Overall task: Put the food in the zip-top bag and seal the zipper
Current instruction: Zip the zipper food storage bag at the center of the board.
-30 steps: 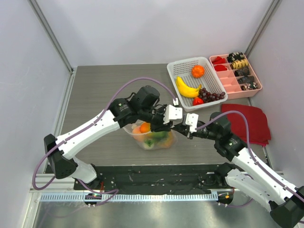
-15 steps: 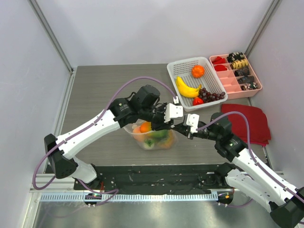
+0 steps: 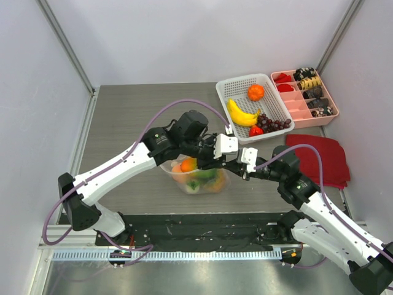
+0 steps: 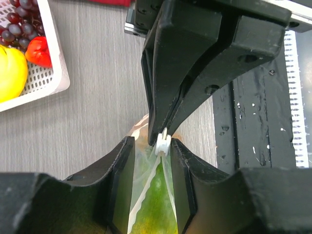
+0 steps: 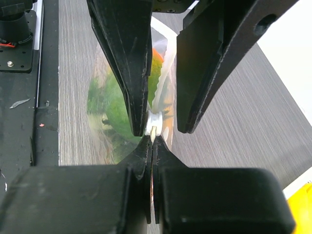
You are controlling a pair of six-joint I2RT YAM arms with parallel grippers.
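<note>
A: Step?
B: Sealing. The food [image 3: 187, 165] is inside the zip-top bag [image 3: 198, 180], which sits on the table [image 3: 123, 117]. The right gripper [image 5: 151, 140] is pinched shut on the zipper [image 4: 162, 142] end. The left gripper [image 4: 152, 146] straddles the strip, jaws partly apart, gripping nothing.
A: Next?
B: Left should close and slide along. That white nub could be a slider or the strip end, can't tell.
A: Versus a second ago?
B: Left jaws slightly wider; arms barely shifted.

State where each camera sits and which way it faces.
Top external: above and behind the bases, looking down on the table; left arm and right arm show.
Left wrist: on the left arm, looking along its open jaws at the bag; the right arm's jaws face it.
Right wrist: the reverse, over its shut jaws pinching the zipper.
Both wrist views share zipper and bag.
</note>
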